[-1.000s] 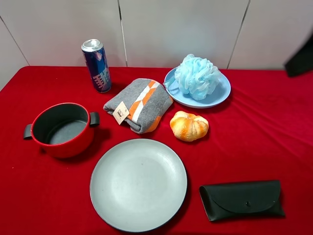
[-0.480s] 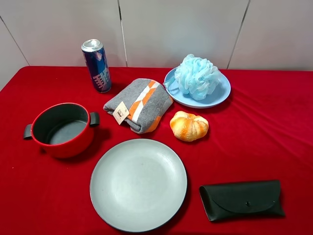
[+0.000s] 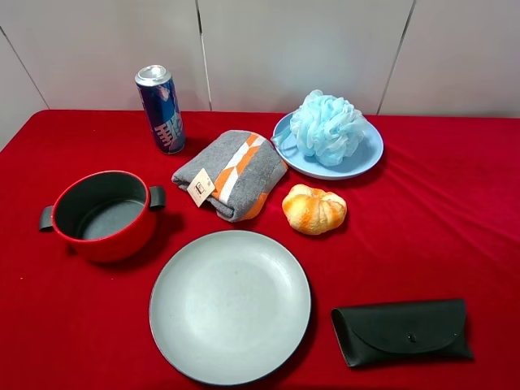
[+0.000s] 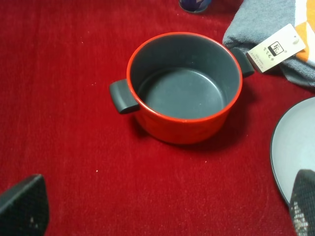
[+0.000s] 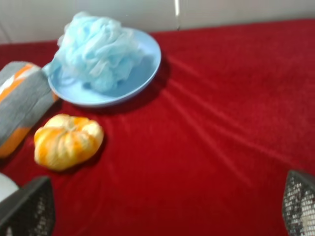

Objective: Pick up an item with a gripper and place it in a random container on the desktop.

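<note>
1. Right arm, a dark shape at the frame edge a second ago, has gone from the high view; nothing holds the pouf, so the placement looks done.
2. Bath pouf (image 3: pixel 327 127) sits in the blue plate (image 3: pixel 367 159) at the worktop (image 3: pixel 455 211) back: fluffy, pale blue mesh.
3. Right gripper (image 5: pixel 162 209) and left gripper (image 4: pixel 162 206) both spread wide, empty.

2 plates, light blue plate (image 3: pixel 361 158) and grey plate (image 3: pixel 230 306); 1 pouf (image 3: pixel 327 126), 1 bun (image 3: pixel 314 209), 1 pot (image 3: pixel 101 214), 1 can (image 3: pixel 161 109), 1 cloth (image 3: pixel 231 173), 1 case (image 3: pixel 401 331).
</note>
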{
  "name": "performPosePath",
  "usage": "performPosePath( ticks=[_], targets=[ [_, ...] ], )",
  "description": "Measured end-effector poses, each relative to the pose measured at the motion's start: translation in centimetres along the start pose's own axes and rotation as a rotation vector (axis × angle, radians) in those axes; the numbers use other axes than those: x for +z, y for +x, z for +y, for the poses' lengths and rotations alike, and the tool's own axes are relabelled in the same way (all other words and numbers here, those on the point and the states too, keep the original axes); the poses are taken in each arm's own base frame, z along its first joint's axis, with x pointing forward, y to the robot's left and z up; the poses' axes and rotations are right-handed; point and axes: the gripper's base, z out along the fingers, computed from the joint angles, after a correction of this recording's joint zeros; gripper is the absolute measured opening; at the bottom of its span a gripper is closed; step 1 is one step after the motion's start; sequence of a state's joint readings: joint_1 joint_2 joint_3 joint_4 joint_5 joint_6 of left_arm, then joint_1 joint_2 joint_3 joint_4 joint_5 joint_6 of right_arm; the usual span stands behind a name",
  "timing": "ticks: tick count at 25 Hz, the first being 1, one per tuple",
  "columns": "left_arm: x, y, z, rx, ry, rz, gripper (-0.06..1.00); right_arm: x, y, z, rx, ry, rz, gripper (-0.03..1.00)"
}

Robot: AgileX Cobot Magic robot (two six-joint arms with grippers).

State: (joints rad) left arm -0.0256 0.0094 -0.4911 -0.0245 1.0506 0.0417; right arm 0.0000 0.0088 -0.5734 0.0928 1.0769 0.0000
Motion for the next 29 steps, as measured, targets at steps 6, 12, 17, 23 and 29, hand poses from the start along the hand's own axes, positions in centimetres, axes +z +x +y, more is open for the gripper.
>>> performPosePath(
  ticks=[6,12,17,23,29],
  targets=[
    [0.0,0.0,0.0,0.0,0.0,0.0,0.98,1.5,1.2,-0.2,0.006,0.004,0.018,0.69],
    [0.0,0.0,0.0,0.0,0.0,0.0,0.98,1.5,1.2,-0.2,0.006,0.004,0.018,0.69],
    [0.0,0.0,0.0,0.0,0.0,0.0,0.98,1.5,1.2,-0.2,0.006,0.004,0.018,0.69],
    [0.0,0.0,0.0,0.0,0.0,0.0,0.98,1.5,1.2,-0.2,0.006,0.004,0.018,0.69],
    [0.0,0.0,0.0,0.0,0.0,0.0,0.98,1.5,1.2,-0.2,0.006,0.004,0.018,0.69]
  ],
)
